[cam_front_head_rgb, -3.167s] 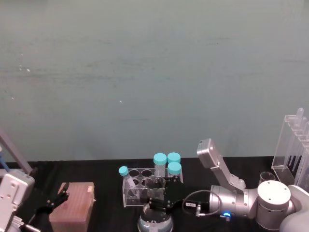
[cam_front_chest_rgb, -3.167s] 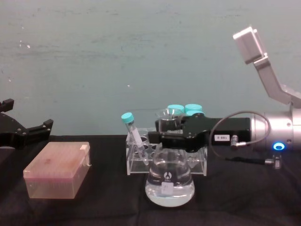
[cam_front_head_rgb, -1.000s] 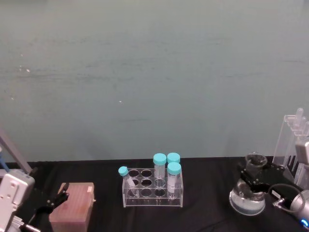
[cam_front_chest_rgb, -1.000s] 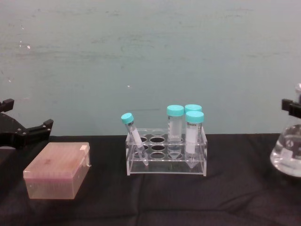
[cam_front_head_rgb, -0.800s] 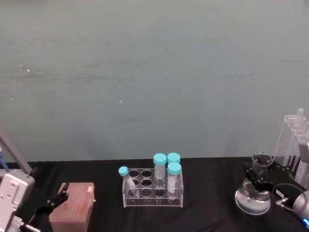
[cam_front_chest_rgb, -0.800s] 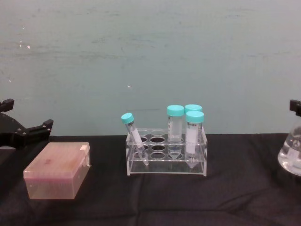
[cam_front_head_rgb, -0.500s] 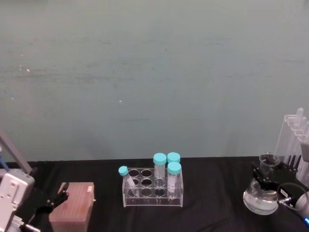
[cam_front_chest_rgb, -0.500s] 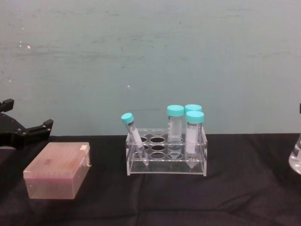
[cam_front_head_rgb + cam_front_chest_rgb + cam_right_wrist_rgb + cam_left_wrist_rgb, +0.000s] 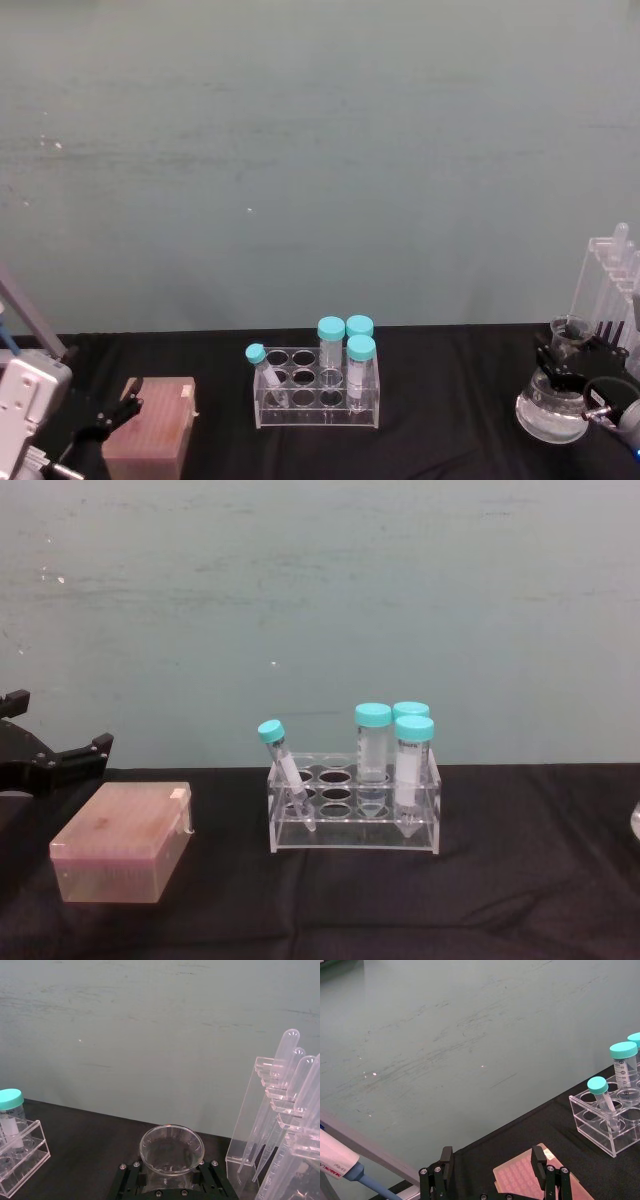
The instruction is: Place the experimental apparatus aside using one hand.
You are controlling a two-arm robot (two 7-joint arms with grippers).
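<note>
The conical glass flask [image 9: 548, 414] with clear liquid sits at the far right of the black table, close to the tall acrylic stand [image 9: 607, 292] of round-topped tubes. My right gripper [image 9: 563, 364] is shut on the flask's neck. In the right wrist view the flask's open mouth [image 9: 171, 1145] lies between the black fingers [image 9: 131, 1176], and the acrylic stand [image 9: 278, 1125] rises just to the right. A sliver of the flask [image 9: 637, 825] touches the chest view's right edge. My left gripper [image 9: 492, 1162] hangs open and idle at the far left.
A clear rack [image 9: 318, 388] holding teal-capped tubes stands mid-table. A pink tip box [image 9: 150, 441] lies at the left, just beside the left gripper [image 9: 52, 756]. A pipette [image 9: 340, 1165] leans at the left edge. Black cloth lies bare between rack and flask.
My right gripper has carried the flask rightward from in front of the tube rack to beside the acrylic stand, nearly out of the chest view. The left arm has stayed still.
</note>
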